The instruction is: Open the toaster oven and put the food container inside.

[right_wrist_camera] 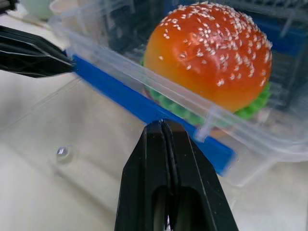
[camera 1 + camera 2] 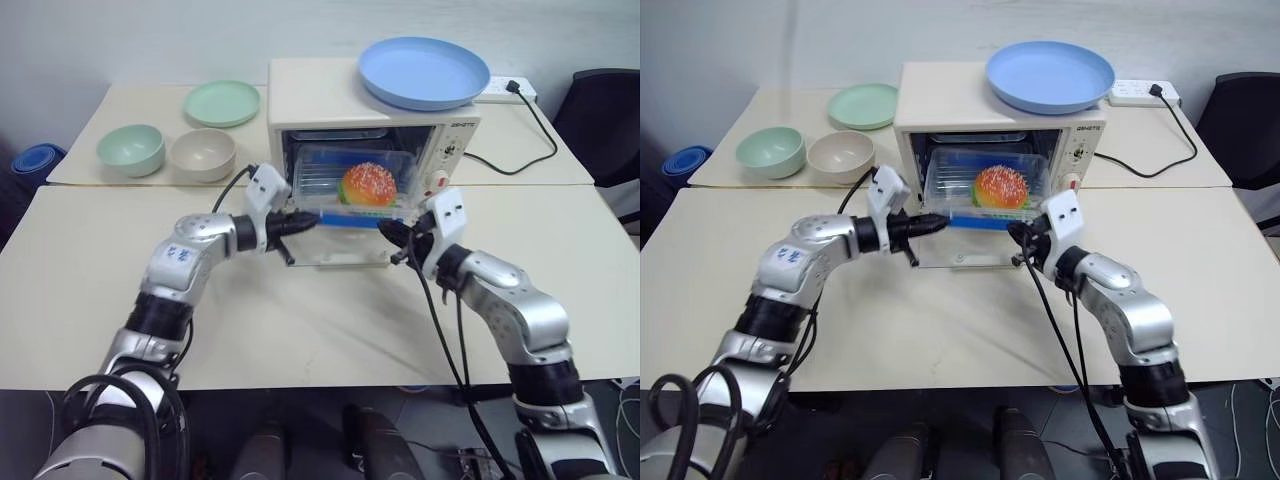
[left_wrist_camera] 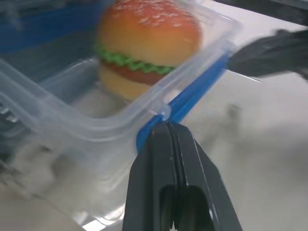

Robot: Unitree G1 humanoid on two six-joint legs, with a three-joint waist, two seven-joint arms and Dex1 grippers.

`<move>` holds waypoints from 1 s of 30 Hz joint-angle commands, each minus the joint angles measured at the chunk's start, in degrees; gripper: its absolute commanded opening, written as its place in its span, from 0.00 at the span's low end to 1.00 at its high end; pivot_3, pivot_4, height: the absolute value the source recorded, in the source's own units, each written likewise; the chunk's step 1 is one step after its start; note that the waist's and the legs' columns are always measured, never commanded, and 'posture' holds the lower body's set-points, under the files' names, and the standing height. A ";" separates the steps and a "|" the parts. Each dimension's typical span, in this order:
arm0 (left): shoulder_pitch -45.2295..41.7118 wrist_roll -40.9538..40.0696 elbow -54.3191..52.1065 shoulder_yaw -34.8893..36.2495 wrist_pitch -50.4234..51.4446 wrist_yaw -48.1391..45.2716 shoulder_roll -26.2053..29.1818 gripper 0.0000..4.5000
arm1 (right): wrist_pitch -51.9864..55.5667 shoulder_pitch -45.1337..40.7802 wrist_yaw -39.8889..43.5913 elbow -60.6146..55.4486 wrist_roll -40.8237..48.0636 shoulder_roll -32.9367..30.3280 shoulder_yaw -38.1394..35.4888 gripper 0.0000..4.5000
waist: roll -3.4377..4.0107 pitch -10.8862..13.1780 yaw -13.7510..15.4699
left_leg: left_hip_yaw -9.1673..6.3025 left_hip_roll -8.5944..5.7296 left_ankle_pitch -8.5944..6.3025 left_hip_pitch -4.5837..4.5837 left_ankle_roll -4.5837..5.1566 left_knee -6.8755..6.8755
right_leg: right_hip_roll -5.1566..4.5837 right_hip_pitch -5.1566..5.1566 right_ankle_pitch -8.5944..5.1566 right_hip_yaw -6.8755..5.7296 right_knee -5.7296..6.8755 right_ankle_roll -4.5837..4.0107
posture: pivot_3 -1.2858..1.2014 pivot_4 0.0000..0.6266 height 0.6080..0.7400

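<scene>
Container [image 2: 350, 183] is sitting half inside the oven [image 2: 300, 105], over the open door. Both grippers, left [image 2: 313, 220] and right [image 2: 383, 233], are pressing shut-fingered against its blue edge; uneven pushing risks skewing it.

both arms extended, jaws closed, roughly level

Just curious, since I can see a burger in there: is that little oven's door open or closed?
Open. The toaster oven has its glass door folded down flat onto the table, and the food container sits in its mouth.
</scene>
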 commanded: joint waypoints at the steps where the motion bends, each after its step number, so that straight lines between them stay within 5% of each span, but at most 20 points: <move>1: -4.42 2.38 5.15 2.59 -5.19 2.34 -2.40 0.00 | -6.21 -5.41 -1.28 8.67 -4.30 2.37 -0.23 0.01 | 0.00 0.00 -0.08 | 0.03 0.00 0.00 0.01 0.00 -0.01 | -0.03 0.00 0.01 0.01 0.08 0.01 | 0.52 0.24 1.00; 10: -5.11 0.93 4.03 6.32 -4.01 -2.21 -1.75 0.00 | -14.89 -14.45 -1.74 23.44 -7.85 6.17 -3.03 0.01 | 0.00 0.00 -0.95 | 0.08 0.04 -0.01 -0.14 0.01 -0.12 | -0.18 -0.14 0.04 0.04 0.05 0.06 | 0.52 0.24 1.00; 17: 4.45 -12.59 -17.37 15.64 11.15 -15.18 13.89 0.00 | 1.31 0.09 5.78 -5.22 5.18 -0.67 -7.23 0.01 | 0.02 -0.01 -1.43 | 0.09 0.14 0.00 -0.94 -0.13 -0.09 | -0.17 -1.13 0.03 0.26 0.32 0.06 | 0.52 0.24 1.00; 24: 12.15 -19.36 -25.19 22.16 16.76 -27.08 30.79 0.46 | 11.34 19.07 11.56 -22.61 13.83 -11.59 -11.33 0.00 | 0.02 -0.01 -1.19 | -0.01 0.08 -0.02 -0.75 -0.07 -0.04 | -0.20 -0.80 -0.02 0.15 0.25 -0.04 | 0.52 0.24 1.00; 30: 13.43 -19.50 -24.60 23.71 16.43 -27.60 33.79 0.86 | 8.20 23.18 7.15 -16.97 8.80 -8.78 -8.98 0.00 | -0.04 0.01 -1.29 | 0.12 0.09 0.03 0.27 0.04 -0.03 | 0.03 0.25 -0.23 0.06 -0.22 -0.34 | 0.52 0.24 1.00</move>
